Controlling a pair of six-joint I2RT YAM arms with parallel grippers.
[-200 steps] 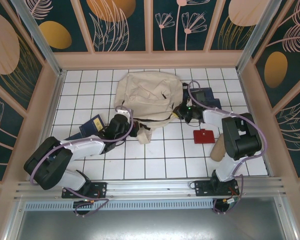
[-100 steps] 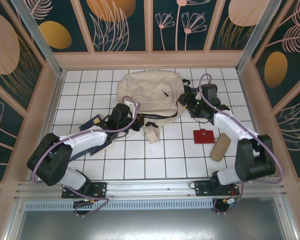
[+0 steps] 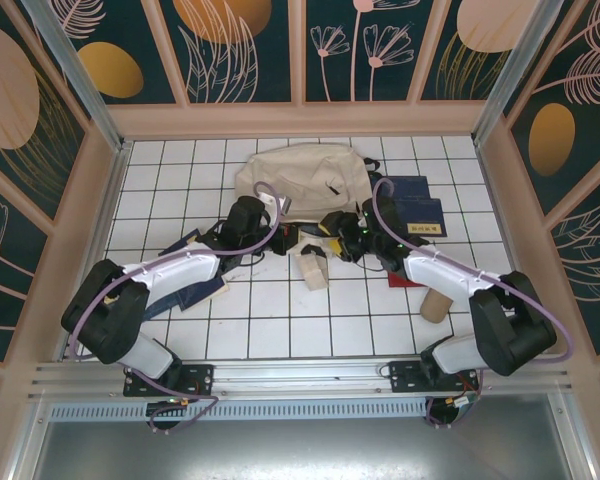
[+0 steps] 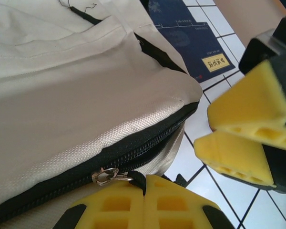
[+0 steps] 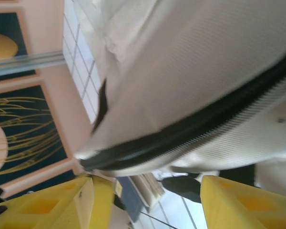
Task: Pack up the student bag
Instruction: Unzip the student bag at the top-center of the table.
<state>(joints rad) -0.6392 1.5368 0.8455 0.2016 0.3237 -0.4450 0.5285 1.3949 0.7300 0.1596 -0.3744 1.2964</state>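
The student bag (image 3: 300, 180), a large cream canvas backpack, lies at the back middle of the tiled floor. My left gripper (image 3: 283, 238) is at the bag's near edge. In the left wrist view the left gripper (image 4: 145, 200) is shut on the black zipper tab (image 4: 138, 182) that hangs from a metal zipper pull (image 4: 106, 175) on the bag's dark zipper (image 4: 148, 143). My right gripper (image 3: 332, 232) faces it from the right, its yellow fingers (image 4: 238, 129) apart. In the right wrist view the right gripper (image 5: 148, 205) is open just below the bag's zippered edge (image 5: 190, 124), holding nothing.
Two navy books (image 3: 417, 205) lie right of the bag, and another navy book (image 3: 185, 268) sits under my left arm. A red item (image 3: 405, 281) and a tan cylinder (image 3: 437, 305) lie under and beside the right arm. A beige strap loop (image 3: 315, 266) trails in front. Peach walls enclose the floor.
The right gripper has opened and swung from the bag's right side to its near edge. The left gripper has slid rightward along the bag's front, still shut.
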